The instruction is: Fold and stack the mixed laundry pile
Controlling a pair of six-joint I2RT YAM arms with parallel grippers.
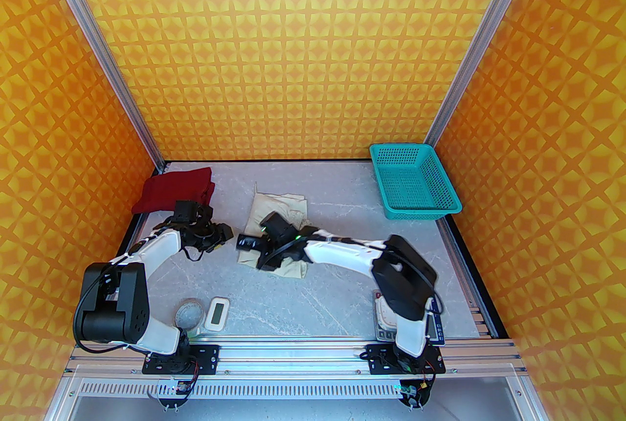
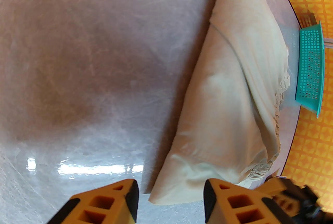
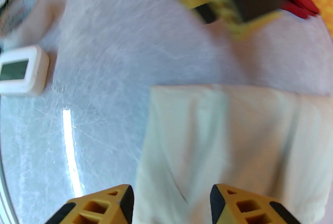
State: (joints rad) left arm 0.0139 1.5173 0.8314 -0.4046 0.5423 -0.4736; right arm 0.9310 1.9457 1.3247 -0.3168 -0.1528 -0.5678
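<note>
Red shirt (image 1: 168, 194): folded, at the far-left corner of the table (image 1: 342, 301).
Left gripper (image 2: 171, 200): I see its fingers apart, empty, just beside the shorts' edge.
Cream shorts (image 1: 276, 209): folded, mid-table.
Right gripper (image 3: 171, 202): fingers apart over the shorts, gripping nothing.
Teal basket (image 1: 398, 146): far right, well apart.

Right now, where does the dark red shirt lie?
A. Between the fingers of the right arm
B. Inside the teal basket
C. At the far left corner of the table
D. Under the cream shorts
C: the top view shows the dark red shirt lying at the far left corner of the table, apart from the cream shorts.
</note>
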